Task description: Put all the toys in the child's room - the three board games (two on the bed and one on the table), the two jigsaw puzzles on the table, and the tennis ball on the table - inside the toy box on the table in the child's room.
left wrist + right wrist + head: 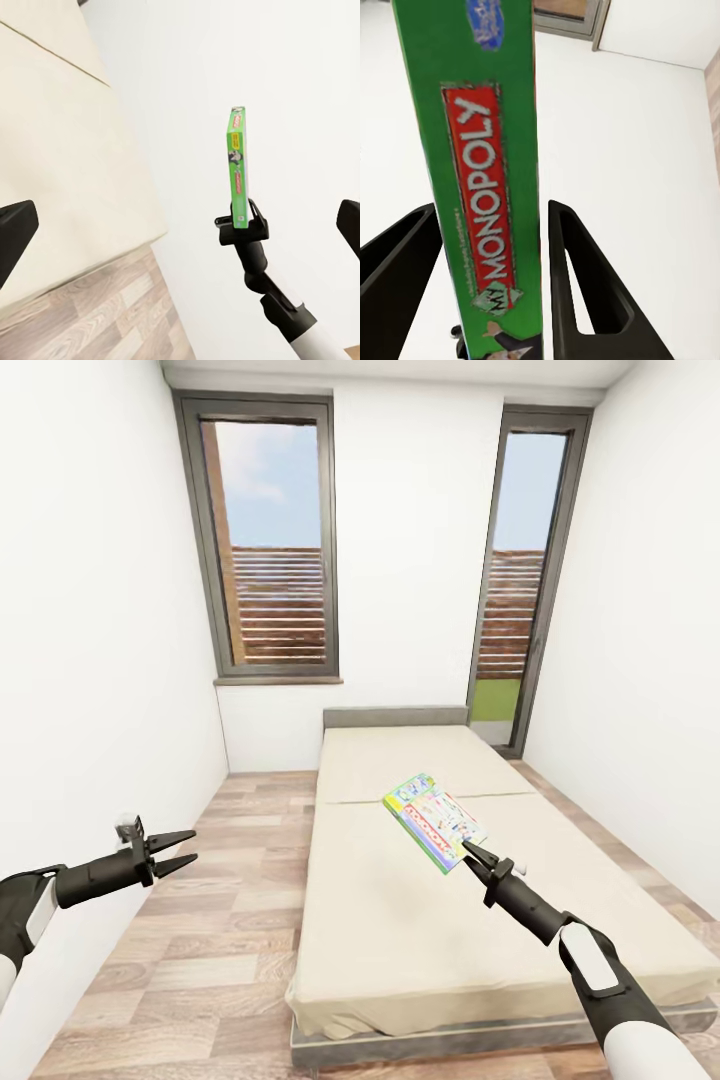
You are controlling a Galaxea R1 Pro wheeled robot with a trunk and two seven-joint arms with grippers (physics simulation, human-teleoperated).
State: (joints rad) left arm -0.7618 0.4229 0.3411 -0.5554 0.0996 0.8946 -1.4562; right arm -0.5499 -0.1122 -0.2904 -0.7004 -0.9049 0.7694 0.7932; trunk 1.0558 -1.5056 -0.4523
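Note:
A board game (435,818) with a pale blue printed cover and green edge hangs tilted above the beige bed (400,940). My right gripper (470,852) is shut on its near corner. The right wrist view shows its green "Monopoly" edge (480,172) clamped between the black fingers (585,285). The left wrist view shows the same box (238,169) edge-on, standing up from the right gripper (241,225). My left gripper (180,850) is open and holds nothing, out over the wood floor left of the bed. The table, toy box, puzzles and tennis ball are out of view.
The bed fills the room's middle, its grey headboard (395,717) against the far wall. A strip of wood-plank floor (215,920) runs between the bed and the left white wall. Two tall dark-framed windows (265,540) (520,590) stand in the far wall.

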